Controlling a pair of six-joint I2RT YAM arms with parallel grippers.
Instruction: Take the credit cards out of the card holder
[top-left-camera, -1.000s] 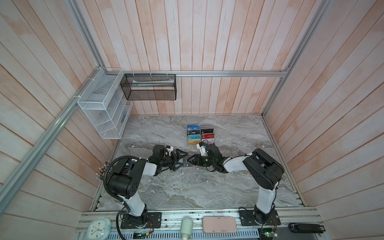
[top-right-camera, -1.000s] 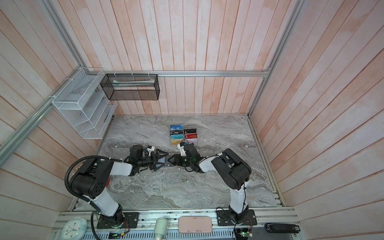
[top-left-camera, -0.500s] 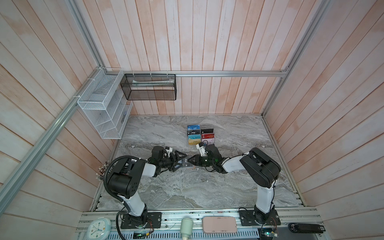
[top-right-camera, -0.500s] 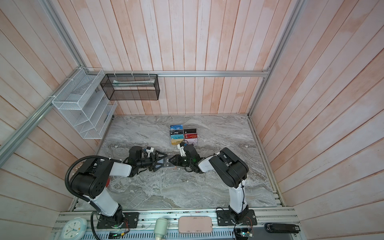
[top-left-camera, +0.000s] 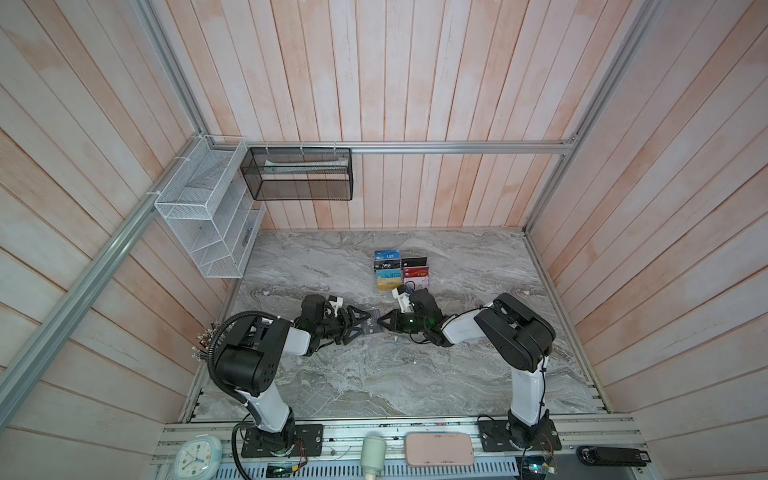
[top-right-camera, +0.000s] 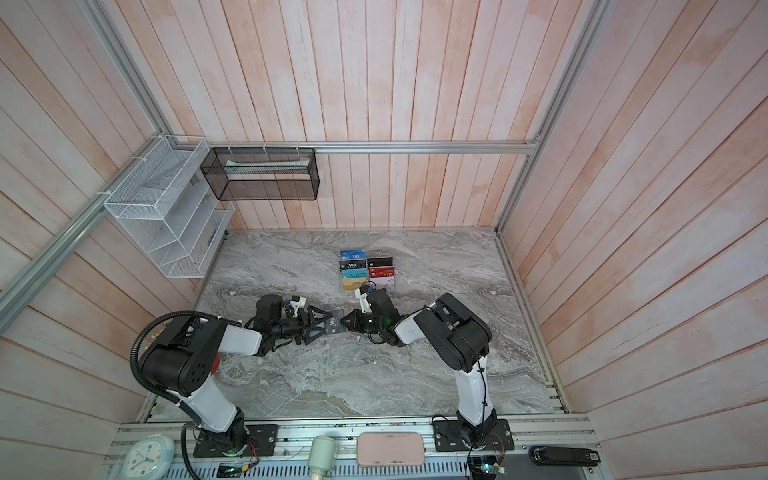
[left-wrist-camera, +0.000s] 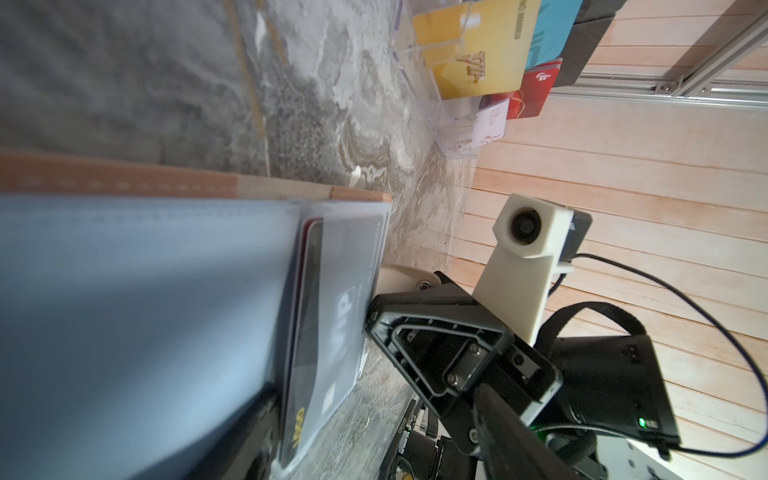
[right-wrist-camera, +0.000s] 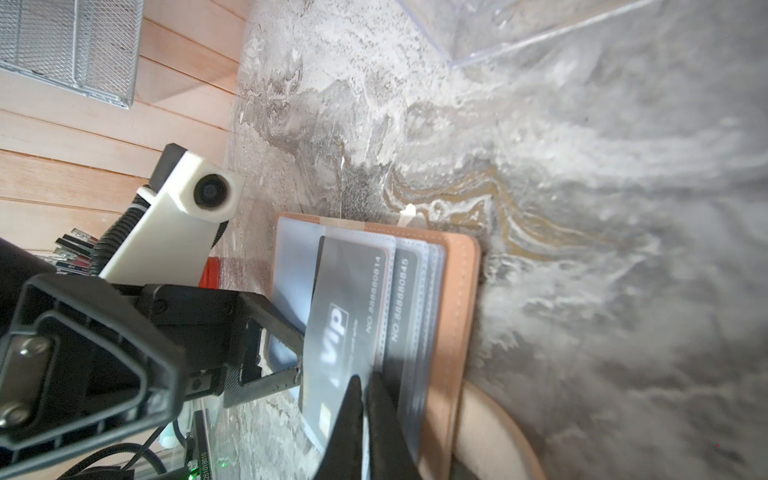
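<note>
- card holder (right-wrist-camera: 457, 291) lies open on surface (right-wrist-camera: 582, 208), between both arms
- right gripper (right-wrist-camera: 365, 399) fingers together, clamped on sleeve edge of card holder, black Vip card (right-wrist-camera: 345, 316) partly out of clear sleeve
- pull card flat with left gripper along sleeve, away from card holder, no twist
- left gripper (right-wrist-camera: 297, 353) fingers apart around card's free edge; right gripper should pin card holder, else it drags
- second card (right-wrist-camera: 401, 299) in sleeve beneath
- acrylic rack (top-left-camera: 401, 270) beyond card holder, close to right arm

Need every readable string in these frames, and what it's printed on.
"VIP": black card in the card holder.
"NO 888880814": same card, digits soft.
"NO 888880845": card behind it, through the sleeve.
"VIP": gold card in the acrylic rack.
"Vip": black rack card.
"VIP": red rack card.
Gold card's edge number, blue rack card, clock face: too small or blurred.
</note>
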